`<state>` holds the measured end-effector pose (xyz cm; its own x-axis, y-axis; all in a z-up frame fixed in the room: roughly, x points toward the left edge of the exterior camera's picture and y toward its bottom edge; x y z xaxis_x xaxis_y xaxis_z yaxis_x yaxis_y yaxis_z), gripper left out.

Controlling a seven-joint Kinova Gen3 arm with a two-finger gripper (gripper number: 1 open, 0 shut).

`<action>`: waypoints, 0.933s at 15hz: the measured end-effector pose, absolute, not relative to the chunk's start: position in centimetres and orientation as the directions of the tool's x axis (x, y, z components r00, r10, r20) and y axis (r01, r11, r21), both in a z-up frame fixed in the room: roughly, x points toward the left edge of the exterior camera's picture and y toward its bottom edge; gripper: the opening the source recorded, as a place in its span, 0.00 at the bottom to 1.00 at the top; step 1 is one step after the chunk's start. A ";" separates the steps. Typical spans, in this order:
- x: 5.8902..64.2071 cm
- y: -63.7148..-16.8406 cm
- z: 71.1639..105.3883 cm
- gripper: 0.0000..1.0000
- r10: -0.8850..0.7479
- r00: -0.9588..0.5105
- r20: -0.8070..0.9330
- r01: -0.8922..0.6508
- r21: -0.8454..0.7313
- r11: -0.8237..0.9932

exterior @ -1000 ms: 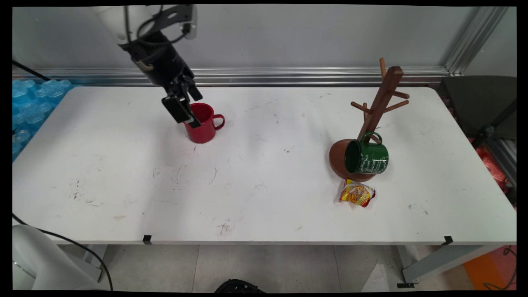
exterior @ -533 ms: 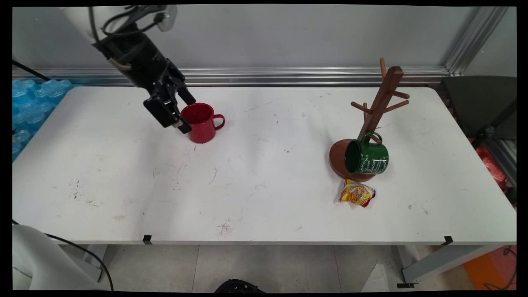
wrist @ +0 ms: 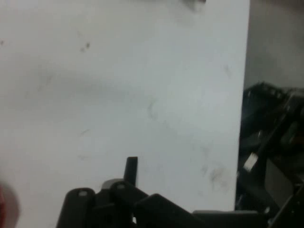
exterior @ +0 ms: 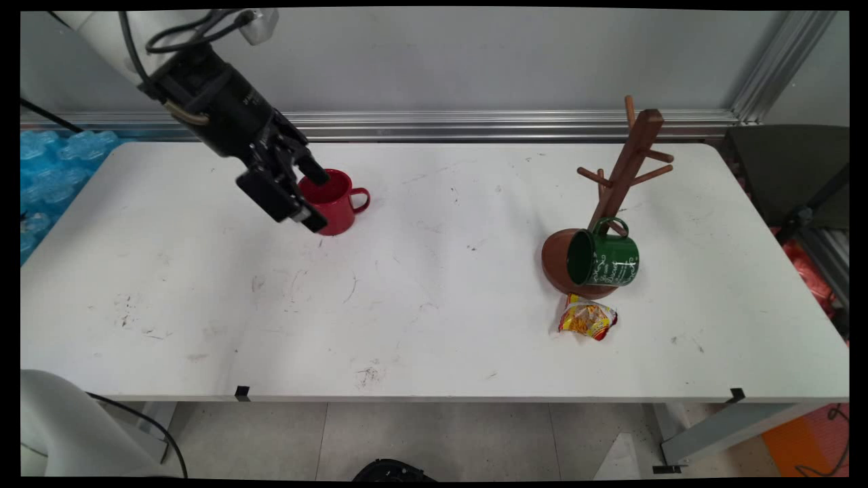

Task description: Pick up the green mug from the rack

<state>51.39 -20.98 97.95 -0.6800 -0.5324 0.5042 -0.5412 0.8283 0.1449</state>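
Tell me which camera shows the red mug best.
The main view: the red mug stands upright on the white table, handle to the picture's right, partly hidden by the gripper. The hand view catches only a red blur at its lower left edge.

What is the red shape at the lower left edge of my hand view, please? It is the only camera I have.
Observer: A red mug, standing upright on the white table.
Operator: Where is the tool relative to it?
Observer: The tool is open at the mug's left side and well above its rim.
Operator: Is anything else on the table?
Observer: Far to the right, a green mug hangs by its handle from a wooden mug tree, with a snack packet in front of it.
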 end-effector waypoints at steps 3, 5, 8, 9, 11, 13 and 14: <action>49.5 -20.9 97.3 1.00 -0.550 -0.640 0.537 -0.556 0.171 0.813; 48.1 -21.2 96.7 1.00 -0.562 -0.614 0.555 -0.566 0.187 0.803; 45.2 -22.5 95.4 1.00 -0.587 -0.559 0.586 -0.589 0.217 0.778; 44.1 -23.1 94.7 1.00 -0.596 -0.540 0.595 -0.597 0.228 0.769; 41.8 -24.3 93.4 1.00 -0.610 -0.508 0.608 -0.605 0.252 0.755; 39.9 -25.3 92.1 1.00 -0.619 -0.486 0.617 -0.606 0.272 0.747; 39.3 -25.6 91.7 1.00 -0.623 -0.479 0.619 -0.607 0.280 0.744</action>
<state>39.27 -25.58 91.65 -0.4787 -0.6227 0.6189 -0.6067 0.7442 0.2795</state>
